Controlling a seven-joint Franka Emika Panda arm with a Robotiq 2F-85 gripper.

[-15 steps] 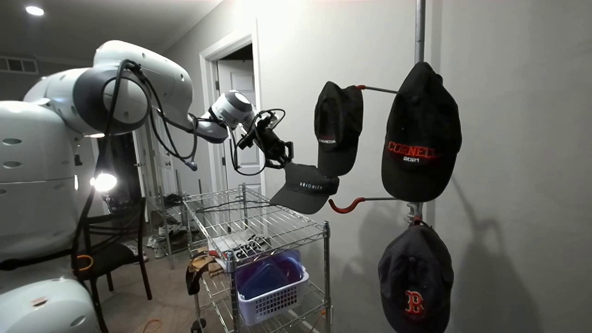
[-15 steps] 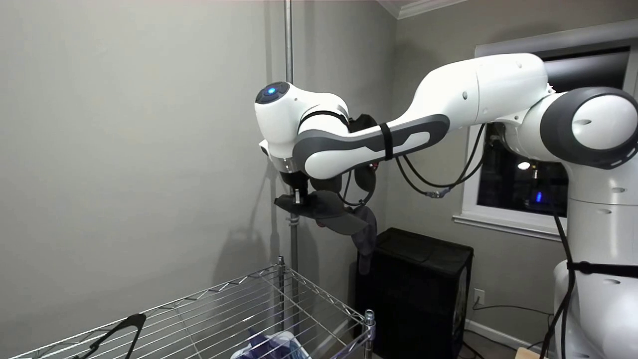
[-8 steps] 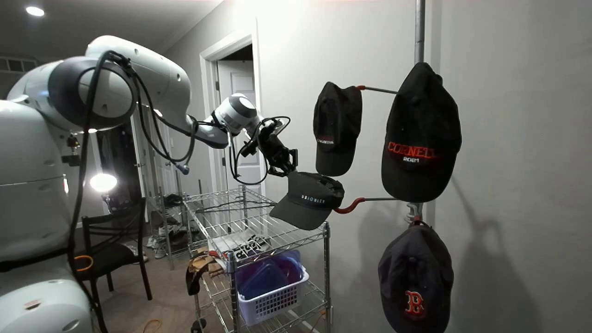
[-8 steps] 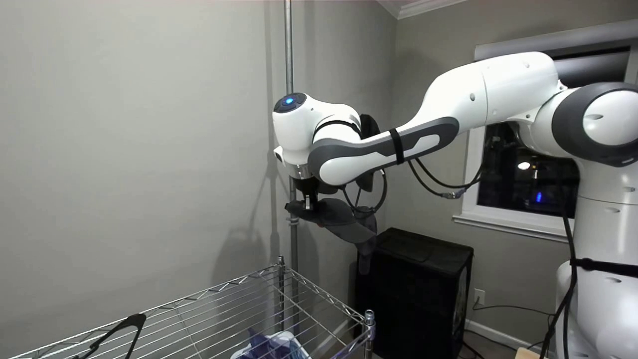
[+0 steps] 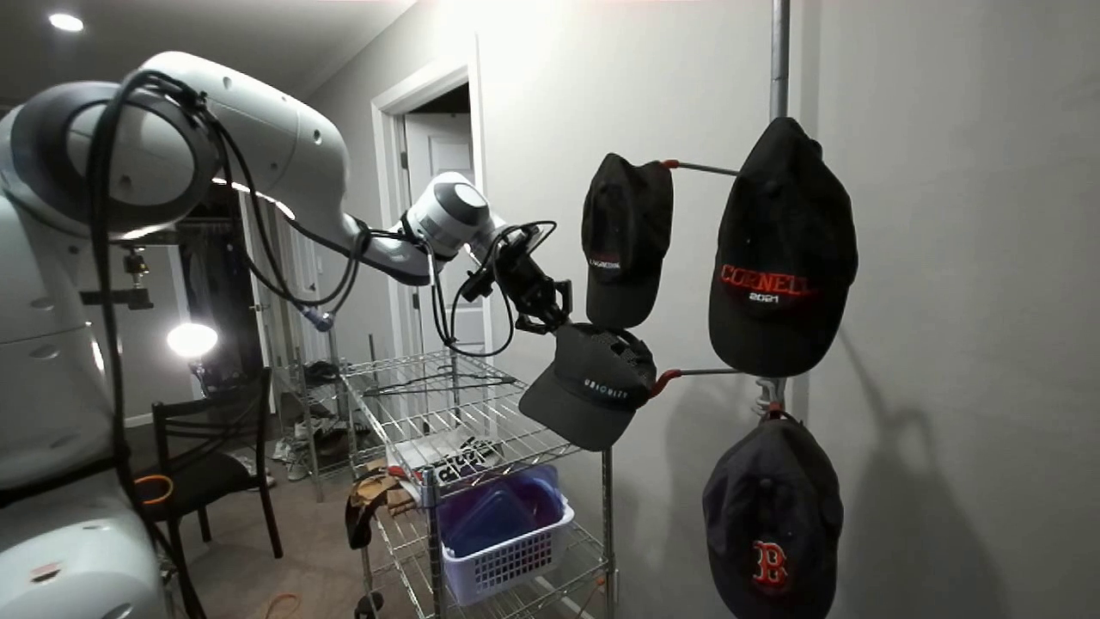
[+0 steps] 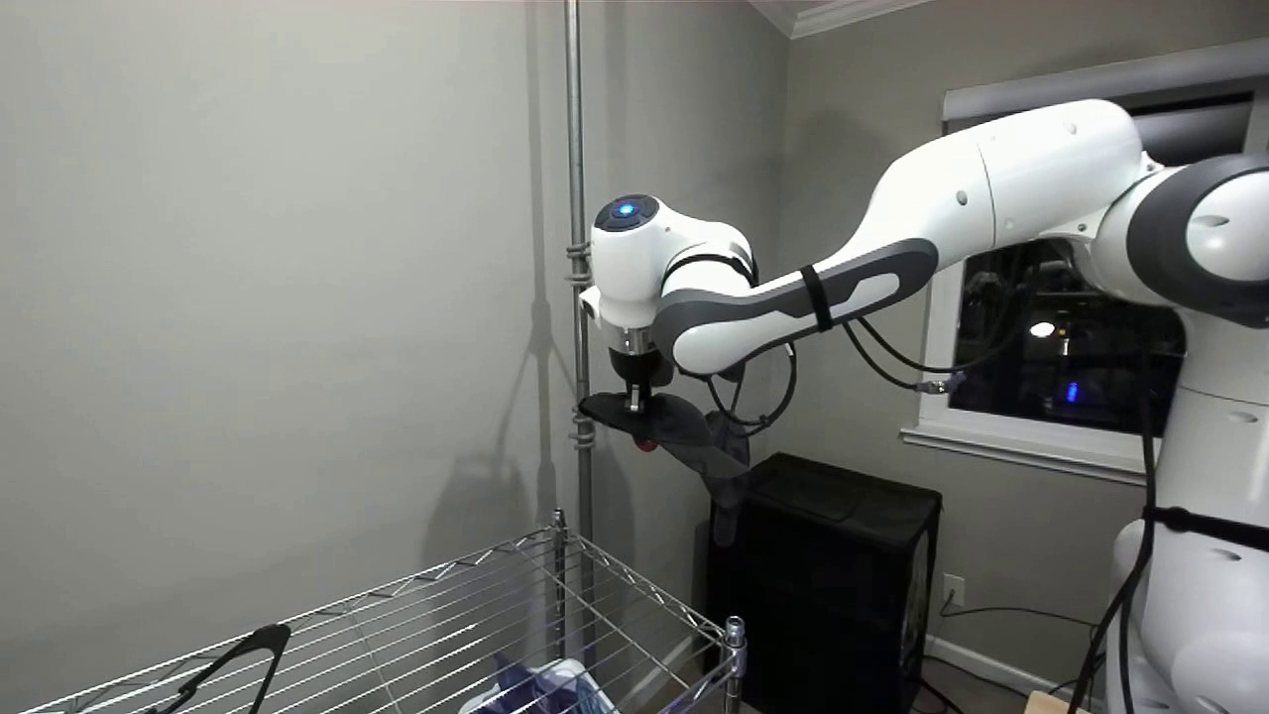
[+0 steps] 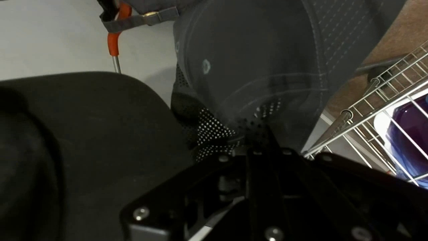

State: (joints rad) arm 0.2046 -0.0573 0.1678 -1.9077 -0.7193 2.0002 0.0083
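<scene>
Wall (image 5: 962, 258); gray cap (image 5: 586, 383) in end effector (image 5: 560, 321)

The dark grey cap (image 5: 584, 395) in the black claw (image 5: 560, 323) carries pale lettering, dotted mesh panels and, in the wrist view, rows of dashed stitching on the brim. In an exterior view the left hanging cap (image 5: 629, 236) is black with small white lettering, the upper right cap (image 5: 784, 223) black with orange-red "CORNELL" over a white "2021", and the lower right cap (image 5: 773, 490) dark navy with a red B edged in white. The hook (image 5: 666, 378) is red, the wire shelf (image 6: 735, 650) silver, the basket (image 5: 511, 567) pale lilac latticework, the arm (image 6: 1031, 183) white with dark grey bands.
</scene>
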